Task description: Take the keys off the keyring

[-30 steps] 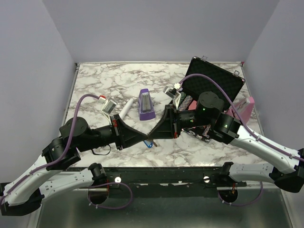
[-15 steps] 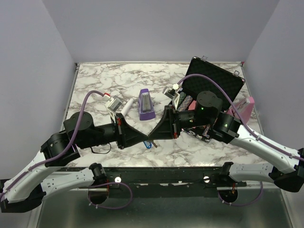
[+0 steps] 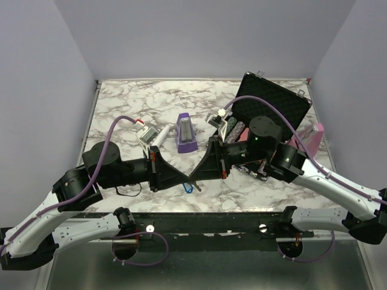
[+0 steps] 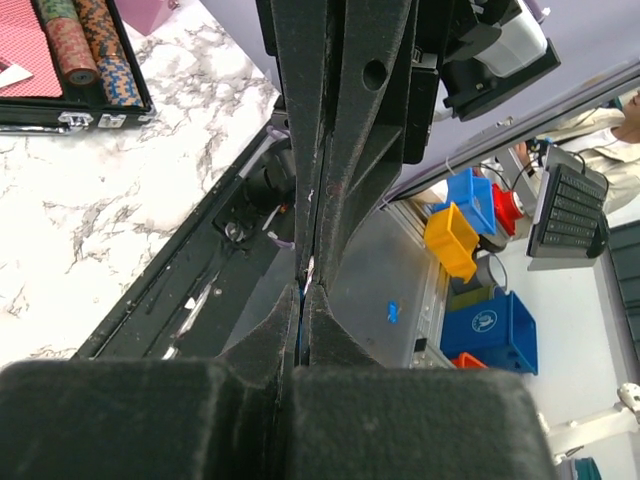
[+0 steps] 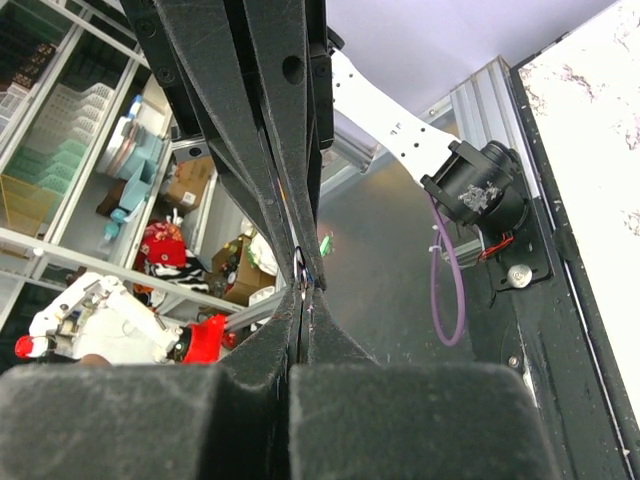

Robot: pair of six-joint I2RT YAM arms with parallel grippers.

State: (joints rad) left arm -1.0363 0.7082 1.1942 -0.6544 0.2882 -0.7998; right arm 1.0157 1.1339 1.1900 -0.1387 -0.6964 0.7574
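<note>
My left gripper (image 3: 188, 179) and right gripper (image 3: 193, 178) meet tip to tip above the table's front edge, and both are shut. The left gripper (image 4: 303, 292) has a thin blue strip of the keyring (image 3: 188, 188) pinched between its fingers. The rest of the keyring hangs as a small blue and silver bit just below the tips. In the left wrist view a silver sliver, probably one of the keys (image 4: 310, 267), shows where the tips meet. The right gripper (image 5: 303, 292) has its fingers pressed flat together, with a small dark loop (image 5: 301, 262) just past them. Whether they pinch anything is hidden.
A purple metronome (image 3: 186, 134) stands behind the grippers, with a white pen-like stick (image 3: 159, 138) to its left. An open black case (image 3: 275, 109) holding poker chips lies at the back right. A pink object (image 3: 315, 138) sits beside it. The table's front edge (image 3: 199, 212) is just below the tips.
The right gripper's fingers have closed fully together. The left wrist has shifted slightly to the right, and the blue keyring bit now hangs a little lower under the tips.
</note>
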